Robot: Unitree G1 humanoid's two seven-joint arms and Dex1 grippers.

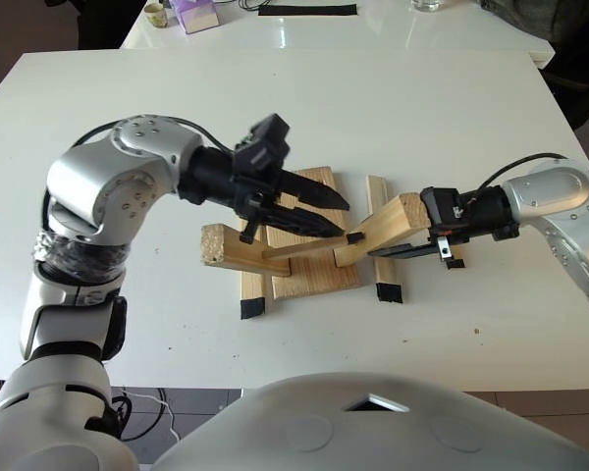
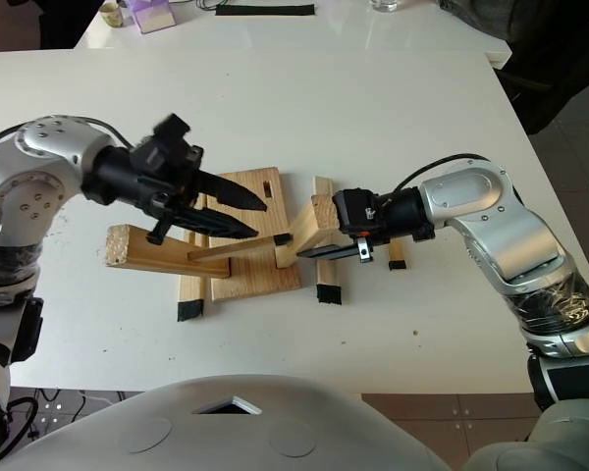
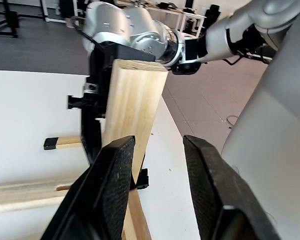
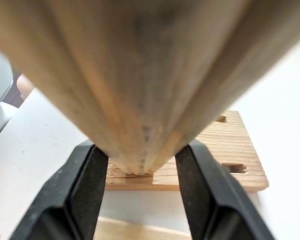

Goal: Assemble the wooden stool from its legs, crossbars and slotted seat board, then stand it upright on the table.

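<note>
Left leg piece (image 1: 231, 250): stands up from the left part of the seat board, its thick end raised and to the left.
Left tool (image 1: 344, 222): wide open and empty; it hovers over the seat board with its fingers pointing right, just above the crossbar.
Seat board (image 1: 314, 275): flat in the middle of the desk, slots showing, with the left leg piece fitted into it.
Crossbar (image 1: 299, 248): a thin stick lying across the board, running from the left leg piece toward the right one.
Right leg piece (image 1: 393, 221): tilted, its thick end lifted and its lower end near the crossbar's right tip. Whether the two touch I cannot tell.
Right tool (image 4: 142, 152): clamped on the right leg piece, one finger on each side of the wood.
Step in hand: probably joining the crossbar to the right leg piece, with the frame not yet closed.
Next move: the left tool likely needs to close on the crossbar and steady it while the right leg piece is lined up and pressed onto its end. A skewed angle could jam the joint.
</note>
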